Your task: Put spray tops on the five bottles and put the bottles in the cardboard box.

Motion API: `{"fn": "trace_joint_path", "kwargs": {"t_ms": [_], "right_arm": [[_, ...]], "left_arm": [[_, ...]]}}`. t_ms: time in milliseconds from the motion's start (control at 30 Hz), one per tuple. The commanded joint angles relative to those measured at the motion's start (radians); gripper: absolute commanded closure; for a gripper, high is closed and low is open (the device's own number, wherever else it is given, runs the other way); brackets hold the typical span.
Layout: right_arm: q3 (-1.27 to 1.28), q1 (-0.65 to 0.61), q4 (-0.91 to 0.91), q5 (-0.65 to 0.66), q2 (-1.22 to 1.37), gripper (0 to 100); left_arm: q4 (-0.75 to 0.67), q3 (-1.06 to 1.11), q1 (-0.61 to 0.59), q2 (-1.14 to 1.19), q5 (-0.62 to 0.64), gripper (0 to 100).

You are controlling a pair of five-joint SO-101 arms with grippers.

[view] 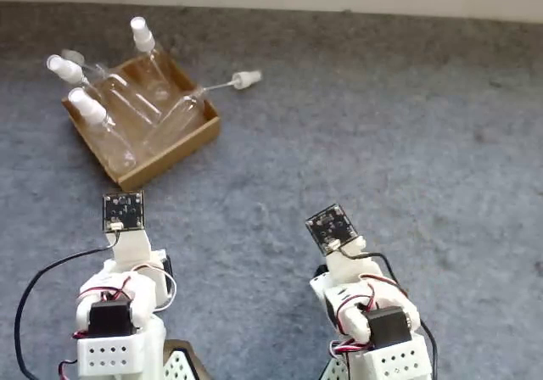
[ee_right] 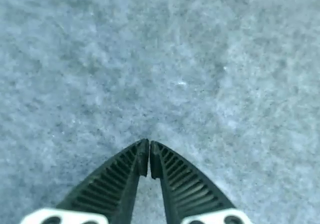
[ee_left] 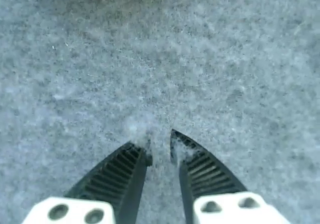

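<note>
Both arms sit low in frame. Left pincer (ee_left: 160, 145) is a crack open and empty; right pincer (ee_right: 149, 157) is practically closed, also empty. Cardboard box (view: 178, 153) is upper left on the grey worktop (view: 382, 134), with bottles lying inside. One spray top (view: 247, 79) looks only half in, its tube bridging to the rightmost bottle (view: 176, 117). We reckon that's the open step: pin that bottle with one pincer and push the top in along the neck axis. The clear bottles overlap, so we can't count five or confirm the other tops are seated.
</note>
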Motion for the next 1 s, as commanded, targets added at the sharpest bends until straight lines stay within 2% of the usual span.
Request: {"fn": "trace_joint_path", "kwargs": {"t_ms": [0,233,500,600,800,967], "right_arm": [[0.168,-0.018,0.007,0.003,-0.004,99.5],[0.166,0.030,-0.018,0.003,-0.007,99.5],[0.163,0.209,-0.404,0.003,-0.007,99.5],[0.101,0.231,-0.441,-0.002,-0.007,99.5],[-0.122,0.249,-0.438,-0.224,-0.007,99.5],[-0.189,0.246,-0.348,-0.321,-0.007,99.5]], "left_arm": [[0.005,0.022,0.013,-0.007,0.011,100],[0.005,0.022,0.007,-0.007,0.008,100],[0.005,0.022,0.008,-0.007,0.008,100],[0.005,0.022,0.010,-0.007,0.008,100],[0.005,0.022,0.012,-0.007,0.008,100],[0.005,0.022,0.012,-0.007,0.008,100]]}}
